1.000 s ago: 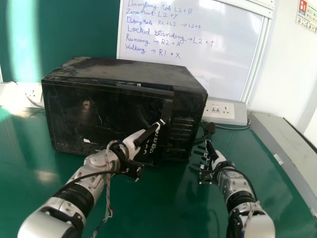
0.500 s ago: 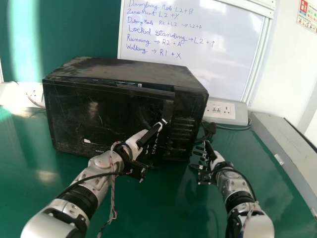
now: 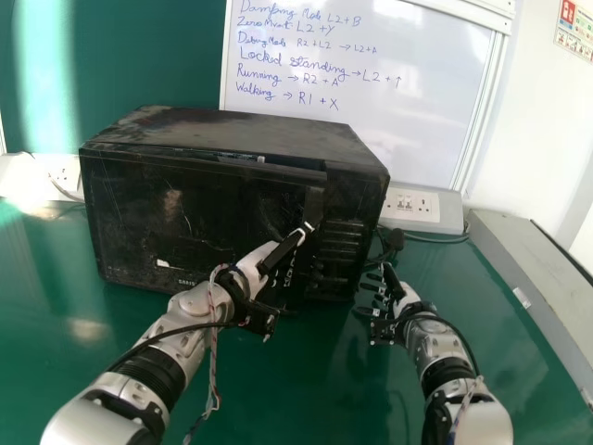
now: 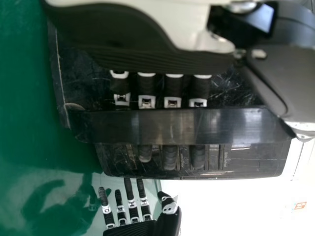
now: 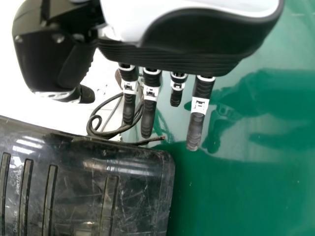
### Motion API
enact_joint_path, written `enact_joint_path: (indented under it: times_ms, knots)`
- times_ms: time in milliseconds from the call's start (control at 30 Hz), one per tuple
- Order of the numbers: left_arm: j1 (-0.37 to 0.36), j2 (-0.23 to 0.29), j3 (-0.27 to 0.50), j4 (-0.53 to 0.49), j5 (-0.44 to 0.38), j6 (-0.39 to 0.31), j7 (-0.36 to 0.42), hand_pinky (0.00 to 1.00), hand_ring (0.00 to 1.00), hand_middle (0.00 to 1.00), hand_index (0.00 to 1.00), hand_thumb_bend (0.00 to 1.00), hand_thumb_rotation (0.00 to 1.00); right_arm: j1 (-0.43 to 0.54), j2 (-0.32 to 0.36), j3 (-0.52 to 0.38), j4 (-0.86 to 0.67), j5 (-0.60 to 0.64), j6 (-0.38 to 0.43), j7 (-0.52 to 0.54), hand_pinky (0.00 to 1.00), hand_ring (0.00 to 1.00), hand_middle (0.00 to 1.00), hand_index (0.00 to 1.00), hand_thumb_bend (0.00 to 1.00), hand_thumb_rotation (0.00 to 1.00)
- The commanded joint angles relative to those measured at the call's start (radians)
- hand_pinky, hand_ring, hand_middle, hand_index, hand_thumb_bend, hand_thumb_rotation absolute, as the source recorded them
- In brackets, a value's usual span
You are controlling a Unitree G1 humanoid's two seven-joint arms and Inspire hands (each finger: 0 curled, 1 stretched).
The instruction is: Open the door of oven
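Note:
The black oven [image 3: 241,130] stands with its door [image 3: 139,213] facing me; whether the door is slightly ajar I cannot tell. My left hand [image 3: 252,269] is at the upright handle [image 3: 314,206], with its thumb across the front. In the left wrist view, the left hand [image 4: 147,88] has straight fingers passing behind the handle [image 4: 182,126], several tips showing beyond it. My right hand [image 3: 398,295] is held off the oven's right front corner, touching nothing. Its fingers are extended in the right wrist view, where the right hand [image 5: 197,118] is beside the oven [image 5: 133,177].
A cable [image 3: 394,243] lies behind the oven's right side on the green table [image 3: 324,371]. Socket boxes [image 3: 412,206] and a whiteboard [image 3: 408,120] stand behind. A long grey box [image 3: 528,278] runs along the table's right side.
My left hand has shifted slightly right, its fingers reaching farther past the handle. The right hand has hardly moved, and the oven stands in nearly the same place.

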Motion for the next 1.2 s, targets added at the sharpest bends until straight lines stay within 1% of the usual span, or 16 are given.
enact_joint_path:
  times_ms: [0,133,200,300,433,500,567,800,867,933,1033,1100,1167]
  knots:
    - [-0.006,-0.050,0.000,-0.018,-0.012,-0.043,-0.052,0.06,0.12,0.47,0.47,0.52,0.00,-0.011,0.001,0.000,-0.003,0.000,-0.001,-0.007,0.51,0.59,0.72,0.85,0.49,0.40]
    - [0.004,-0.049,0.020,-0.021,-0.031,-0.061,-0.076,0.05,0.10,0.48,0.47,0.52,0.00,-0.013,0.003,-0.003,-0.003,0.002,0.001,-0.018,0.51,0.59,0.73,0.83,0.50,0.38]
    - [0.004,-0.048,0.026,-0.023,-0.034,-0.061,-0.075,0.06,0.11,0.48,0.47,0.52,0.00,-0.013,0.005,0.003,-0.004,-0.004,-0.005,-0.025,0.48,0.57,0.71,0.83,0.50,0.38]
    - [0.009,-0.044,0.039,-0.026,-0.047,-0.065,-0.096,0.06,0.11,0.48,0.47,0.52,0.00,-0.016,0.005,0.001,-0.003,0.000,0.003,-0.024,0.49,0.57,0.72,0.84,0.49,0.40]
    - [0.009,-0.042,0.055,-0.032,-0.070,-0.059,-0.130,0.07,0.12,0.48,0.47,0.52,0.00,-0.015,0.006,-0.006,-0.004,0.007,0.002,-0.020,0.48,0.56,0.72,0.86,0.51,0.39]
    - [0.011,-0.041,0.062,-0.035,-0.080,-0.065,-0.153,0.07,0.12,0.48,0.47,0.51,0.00,-0.014,0.007,-0.002,-0.004,0.003,-0.001,-0.021,0.48,0.56,0.72,0.85,0.51,0.38]
    - [0.012,-0.038,0.065,-0.038,-0.082,-0.071,-0.167,0.07,0.12,0.48,0.47,0.52,0.00,-0.015,0.007,-0.001,-0.004,0.000,0.000,-0.027,0.48,0.55,0.72,0.84,0.51,0.39]
    - [0.017,-0.028,0.069,-0.053,-0.089,-0.078,-0.195,0.06,0.11,0.48,0.47,0.52,0.00,-0.016,0.006,-0.003,-0.003,0.002,0.001,-0.029,0.49,0.56,0.71,0.84,0.52,0.39]
    - [0.019,-0.026,0.076,-0.059,-0.103,-0.066,-0.214,0.06,0.10,0.48,0.47,0.51,0.00,-0.017,0.005,-0.003,-0.002,0.002,0.002,-0.024,0.47,0.55,0.70,0.85,0.51,0.39]
    - [0.019,-0.024,0.080,-0.067,-0.118,-0.049,-0.233,0.06,0.10,0.48,0.47,0.51,0.00,-0.014,0.002,0.012,-0.002,-0.013,-0.008,-0.021,0.48,0.55,0.71,0.86,0.50,0.40]
    - [0.026,-0.023,0.079,-0.082,-0.129,-0.058,-0.257,0.06,0.10,0.48,0.47,0.51,0.00,-0.011,-0.003,0.019,0.001,-0.019,-0.016,-0.017,0.48,0.55,0.72,0.85,0.50,0.41]
    - [0.033,-0.024,0.077,-0.092,-0.129,-0.068,-0.262,0.05,0.10,0.48,0.47,0.51,0.00,-0.014,-0.002,0.008,0.002,-0.006,-0.008,-0.022,0.45,0.53,0.71,0.84,0.51,0.42]
    - [0.041,-0.025,0.079,-0.103,-0.134,-0.073,-0.266,0.05,0.10,0.48,0.47,0.51,0.00,-0.014,-0.004,0.004,0.001,-0.002,-0.008,-0.016,0.48,0.55,0.73,0.84,0.50,0.42]
